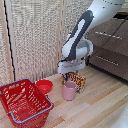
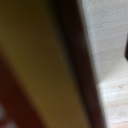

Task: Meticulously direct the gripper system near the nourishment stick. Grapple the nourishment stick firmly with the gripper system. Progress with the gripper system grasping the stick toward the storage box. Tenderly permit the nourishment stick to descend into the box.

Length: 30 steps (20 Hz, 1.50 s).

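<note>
The yellow snack package [image 1: 76, 81] with red and multicoloured print stands upright on the wooden table top, just behind the pink cup [image 1: 69, 91]. My white gripper [image 1: 69, 72] is right at the package's top edge, and its fingers are hidden against the package. In the wrist view a blurred yellow surface [image 2: 45, 65] with a dark edge fills most of the picture; a dark finger tip [image 2: 126, 50] shows at the edge. The red lattice basket [image 1: 15, 90] with a blue-grey rim sits at the exterior view's lower left, apart from the gripper.
A small red bowl [image 1: 44, 86] lies between the basket and the pink cup. A pale curtain [image 1: 35, 40] hangs behind. A dark wooden drawer cabinet [image 1: 110, 50] stands at the exterior view's right.
</note>
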Motion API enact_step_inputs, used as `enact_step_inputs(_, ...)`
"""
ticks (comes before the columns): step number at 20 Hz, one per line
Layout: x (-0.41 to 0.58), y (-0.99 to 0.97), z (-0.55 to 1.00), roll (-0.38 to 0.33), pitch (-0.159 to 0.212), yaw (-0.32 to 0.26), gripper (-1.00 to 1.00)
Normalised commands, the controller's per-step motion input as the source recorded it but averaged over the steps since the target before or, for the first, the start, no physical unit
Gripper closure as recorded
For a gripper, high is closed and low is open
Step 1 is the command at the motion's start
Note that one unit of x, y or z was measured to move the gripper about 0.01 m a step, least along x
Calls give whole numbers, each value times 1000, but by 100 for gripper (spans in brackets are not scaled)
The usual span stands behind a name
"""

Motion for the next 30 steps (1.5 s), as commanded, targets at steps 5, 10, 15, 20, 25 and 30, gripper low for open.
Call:
enact_step_inputs(5, 0, 11, 72, 0, -1, 0, 100)
enact_step_inputs(10, 26, 39, 346, 11, 0, 0, 100)
enact_step_inputs(15, 253, 0, 784, 51, 9, 8, 100)
enact_step_inputs(20, 452, 0, 940, 84, 0, 75, 100)
enact_step_inputs(25, 365, 87, 979, 66, 5, 77, 100)
enact_step_inputs(30, 101, 443, 907, 31, 19, 13, 100)
